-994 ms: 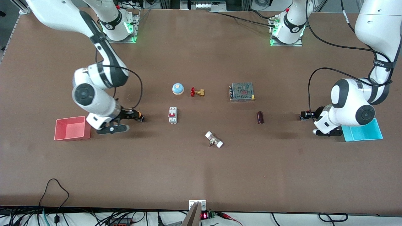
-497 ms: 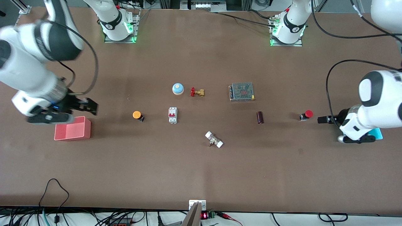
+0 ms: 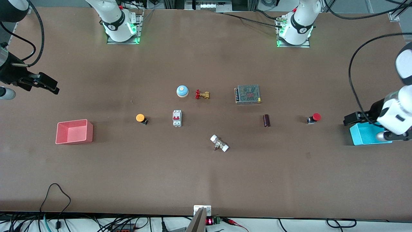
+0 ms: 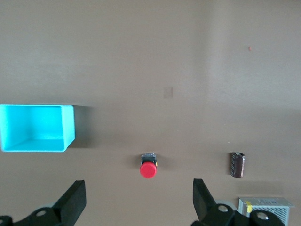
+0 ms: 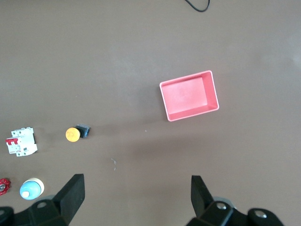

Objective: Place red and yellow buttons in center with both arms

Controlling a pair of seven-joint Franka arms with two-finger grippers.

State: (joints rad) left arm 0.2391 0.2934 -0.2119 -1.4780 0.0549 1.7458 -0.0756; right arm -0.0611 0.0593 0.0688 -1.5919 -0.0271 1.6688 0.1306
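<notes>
While both buttons lie on the bench, yellow button [image 3: 140,118] beside the breaker [image 3: 177,118] and red button [image 3: 314,117] toward the blue bin [image 3: 367,135], left gripper [image 4: 136,200] and right gripper [image 5: 136,193] hang wide open, empty; placement appears done.

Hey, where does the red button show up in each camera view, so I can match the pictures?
Front view: the red button lies on the table between the dark brown cylinder and the cyan bin, toward the left arm's end.
Left wrist view: the button shows low in the picture's middle, above the gap of the open left pincer.
Right wrist view: not in it.
Shared landmark: the cyan bin.
</notes>
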